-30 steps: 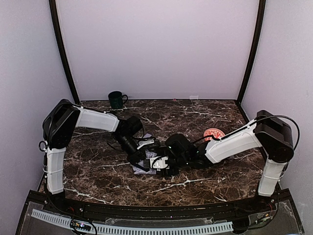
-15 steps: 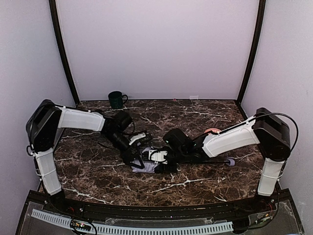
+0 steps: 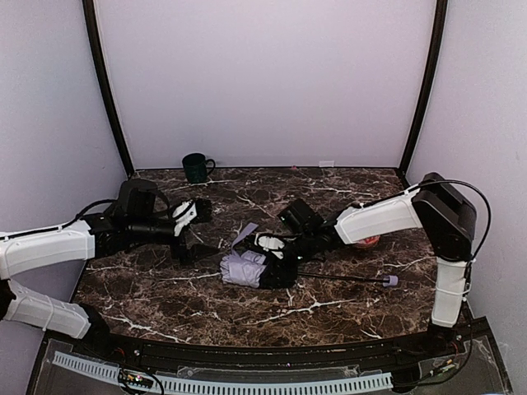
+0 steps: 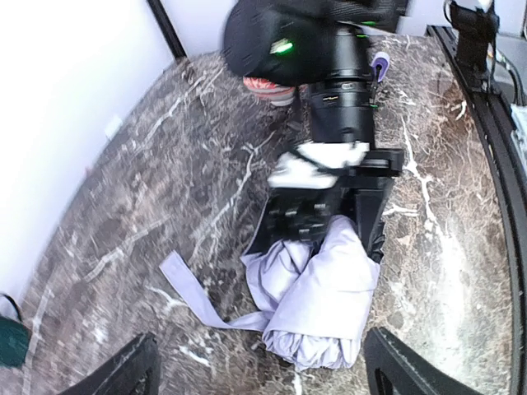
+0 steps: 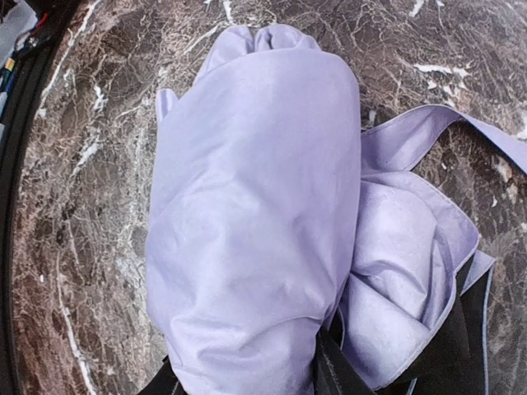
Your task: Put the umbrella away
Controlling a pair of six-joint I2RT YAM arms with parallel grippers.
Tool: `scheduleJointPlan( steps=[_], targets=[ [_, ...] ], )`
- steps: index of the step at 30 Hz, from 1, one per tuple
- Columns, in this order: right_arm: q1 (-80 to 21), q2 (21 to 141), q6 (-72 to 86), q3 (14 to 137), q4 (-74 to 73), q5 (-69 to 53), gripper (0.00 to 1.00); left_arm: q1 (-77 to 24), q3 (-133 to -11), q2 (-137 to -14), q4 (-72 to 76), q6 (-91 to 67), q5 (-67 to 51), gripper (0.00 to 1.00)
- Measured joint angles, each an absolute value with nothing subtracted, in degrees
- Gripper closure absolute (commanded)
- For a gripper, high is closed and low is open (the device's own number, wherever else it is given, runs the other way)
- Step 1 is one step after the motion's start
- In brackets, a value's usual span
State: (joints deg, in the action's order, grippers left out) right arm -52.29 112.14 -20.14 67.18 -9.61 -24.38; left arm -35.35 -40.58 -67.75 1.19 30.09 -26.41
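On table (image 3: 165,304) centre, right fingers (image 4: 372,202) clamp bundled umbrella (image 3: 245,268); left fingers (image 4: 123,374) spread wide, empty.

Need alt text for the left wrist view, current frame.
The right pincer clamps the bundled lavender umbrella on the marble table, its strap trailing loose. The left pincer hangs open and empty before it; a red-patterned bowl peeks from behind the right arm.
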Motion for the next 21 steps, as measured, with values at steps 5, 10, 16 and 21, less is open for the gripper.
scheduleJointPlan(
  steps=[5,10,16,21],
  targets=[
    [-49.1,113.9,-15.4,68.8,-12.5,-32.9,0.85,-42.7,-38.3,-66.1,2.7,38.0,-19.6,0.15],
    [-46.3,118.0,-13.1,73.3,-17.0,-40.3,0.85,-48.2,-38.2,-71.4,1.0,45.5,-16.0,0.11],
    [-44.6,121.4,-12.8,76.8,-20.9,-46.1,0.86,-48.9,-40.5,-81.4,-0.3,50.0,-16.0,0.07],
    [-43.4,123.8,-12.9,79.7,-24.1,-49.5,0.85,-50.5,-44.9,-88.6,0.8,51.5,-15.0,0.04]
  ],
)
